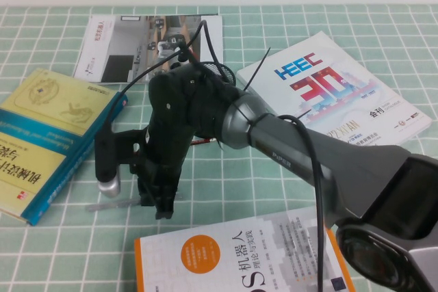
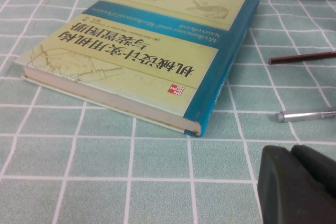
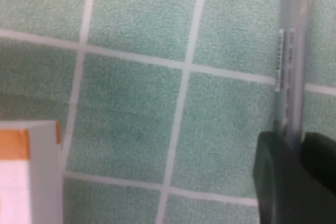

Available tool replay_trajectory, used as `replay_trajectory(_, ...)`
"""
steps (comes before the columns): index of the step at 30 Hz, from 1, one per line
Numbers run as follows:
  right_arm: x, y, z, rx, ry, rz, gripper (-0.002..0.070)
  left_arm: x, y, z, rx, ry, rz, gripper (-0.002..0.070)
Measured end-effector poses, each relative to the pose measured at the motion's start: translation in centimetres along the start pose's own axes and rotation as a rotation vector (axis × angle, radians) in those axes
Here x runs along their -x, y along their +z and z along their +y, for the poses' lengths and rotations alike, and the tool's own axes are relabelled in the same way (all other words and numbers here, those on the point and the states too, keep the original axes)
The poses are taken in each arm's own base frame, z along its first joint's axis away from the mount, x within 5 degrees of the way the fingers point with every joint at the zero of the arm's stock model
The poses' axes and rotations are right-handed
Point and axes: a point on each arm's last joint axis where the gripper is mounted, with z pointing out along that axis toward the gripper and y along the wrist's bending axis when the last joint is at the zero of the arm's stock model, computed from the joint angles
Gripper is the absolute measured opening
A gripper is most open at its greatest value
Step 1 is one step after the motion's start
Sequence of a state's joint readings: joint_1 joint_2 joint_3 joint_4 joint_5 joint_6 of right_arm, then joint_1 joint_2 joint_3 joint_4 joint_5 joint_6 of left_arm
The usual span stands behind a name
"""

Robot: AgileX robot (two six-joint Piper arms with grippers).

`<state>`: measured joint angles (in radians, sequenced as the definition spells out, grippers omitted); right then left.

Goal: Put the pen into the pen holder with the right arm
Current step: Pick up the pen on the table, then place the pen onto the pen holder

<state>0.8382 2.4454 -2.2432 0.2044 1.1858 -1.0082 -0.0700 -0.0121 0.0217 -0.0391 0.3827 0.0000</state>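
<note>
The silver-grey pen (image 1: 113, 204) lies flat on the green checked cloth, between the blue-and-yellow book and the orange book. My right gripper (image 1: 161, 208) points down at the pen's right end. In the right wrist view the gripper (image 3: 295, 139) is shut on the pen (image 3: 293, 51), which sticks out from between the fingers and lies against the cloth. The black mesh pen holder (image 1: 220, 71) stands behind the right arm, mostly hidden. My left gripper (image 2: 293, 151) is shut and empty, well above the cloth.
A dark red pencil (image 2: 302, 57) lies beyond the pen, mostly under the arm in the high view. A blue-and-yellow book (image 1: 48, 128) lies at the left, an orange book (image 1: 226, 258) in front, a white HEEC book (image 1: 335, 94) at the right and a booklet (image 1: 137, 46) at the back.
</note>
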Motion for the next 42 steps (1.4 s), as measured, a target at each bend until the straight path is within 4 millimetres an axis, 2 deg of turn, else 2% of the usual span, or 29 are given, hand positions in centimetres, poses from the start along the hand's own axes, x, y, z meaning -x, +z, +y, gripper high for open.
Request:
replay_trajectory(6,-0.1,-0.7,0.0,-0.040,0.055,0.056,0.0043,0.0,0.0,0.0,0.000,0.000,0.000,-0.0004)
replay_trajectory(10,-0.4,-2.4,-0.2,-0.077,0.088,0.093,0.0040,0.0,0.0,0.0,0.000,0.000,0.000,-0.0004)
replay_trajectory(15,0.7,-7.6,0.3,-0.139,0.149,0.012,0.0040,0.0,0.0,0.0,0.000,0.000,0.000,-0.0004)
replay_trajectory(20,1.4,-13.3,1.6,-0.194,0.223,-0.088,0.0040,0.0,0.0,0.0,0.000,0.000,0.000,-0.0004)
replay_trajectory(24,1.5,-16.9,2.5,-0.310,0.283,-0.216,0.0039,0.0,0.0,0.0,0.000,0.000,0.000,-0.0004)
replay_trajectory(26,1.2,-17.9,3.0,-0.392,0.319,-0.308,0.0039,0.0,0.0,0.0,0.000,0.000,0.000,-0.0004)
replay_trajectory(29,0.3,-18.8,3.9,-0.538,0.376,-0.475,0.0039,0.0,0.0,0.0,0.000,0.000,0.000,-0.0004)
replay_trajectory(30,-0.4,-18.3,4.4,-0.565,0.396,-0.505,0.0039,0.0,0.0,0.0,0.000,0.000,0.000,-0.0004)
replay_trajectory(34,-3.5,-18.6,5.6,-0.739,0.506,-0.724,0.0039,0.0,0.0,0.0,0.000,0.000,0.000,-0.0004)
replay_trajectory(38,-6.8,-18.0,5.5,-0.897,0.653,-0.887,0.0039,0.0,0.0,0.0,0.000,0.000,0.000,-0.0004)
replay_trajectory(42,-8.9,-17.4,5.0,-0.989,0.755,-0.974,0.0039,0.0,0.0,0.0,0.000,0.000,0.000,-0.0004)
